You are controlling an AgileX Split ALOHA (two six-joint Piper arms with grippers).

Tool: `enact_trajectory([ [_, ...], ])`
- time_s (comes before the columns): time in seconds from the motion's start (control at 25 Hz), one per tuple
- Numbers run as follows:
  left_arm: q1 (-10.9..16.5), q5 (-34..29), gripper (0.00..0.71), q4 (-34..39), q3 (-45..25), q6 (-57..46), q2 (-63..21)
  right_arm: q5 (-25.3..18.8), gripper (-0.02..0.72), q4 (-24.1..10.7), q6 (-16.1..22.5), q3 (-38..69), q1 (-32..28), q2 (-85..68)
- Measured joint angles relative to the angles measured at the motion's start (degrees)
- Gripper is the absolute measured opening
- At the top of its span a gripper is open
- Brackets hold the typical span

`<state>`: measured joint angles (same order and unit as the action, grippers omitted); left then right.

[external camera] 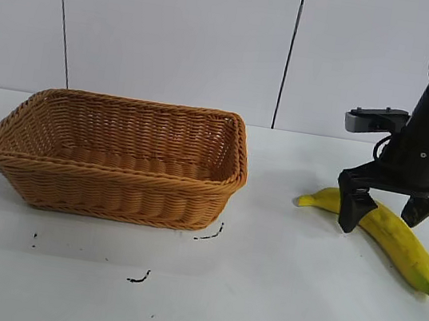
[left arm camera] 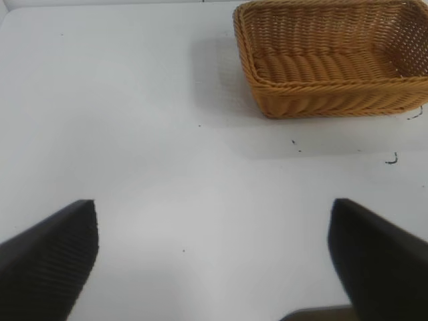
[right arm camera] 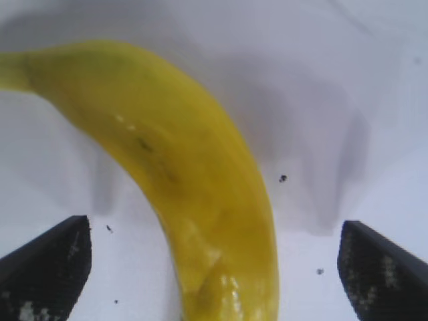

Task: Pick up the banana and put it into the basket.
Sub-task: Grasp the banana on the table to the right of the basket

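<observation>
The yellow banana [external camera: 393,233] lies flat on the white table at the right, its dark tip toward the front right. My right gripper [external camera: 384,216] is open and low over the banana's middle, one finger on each side, not touching it. In the right wrist view the banana [right arm camera: 194,187] runs between the two spread fingers [right arm camera: 47,267]. The woven wicker basket [external camera: 113,190] stands at the left and holds nothing. It also shows in the left wrist view [left arm camera: 321,100]. My left gripper [left arm camera: 214,261] is open and empty above bare table, away from the basket; it is out of the exterior view.
Small black marks [external camera: 207,234] dot the table in front of the basket. A white panelled wall stands behind the table. Bare table lies between the basket and the banana.
</observation>
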<state>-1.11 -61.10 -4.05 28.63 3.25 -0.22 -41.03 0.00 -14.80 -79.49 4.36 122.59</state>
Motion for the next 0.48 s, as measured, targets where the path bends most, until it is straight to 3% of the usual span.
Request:
enact_trajectory([
  [0.48, 0.0, 0.0, 0.693, 0.0, 0.0, 0.0, 0.0, 0.1, 0.652, -0.4, 0.5, 0.0, 0.0, 0.5],
])
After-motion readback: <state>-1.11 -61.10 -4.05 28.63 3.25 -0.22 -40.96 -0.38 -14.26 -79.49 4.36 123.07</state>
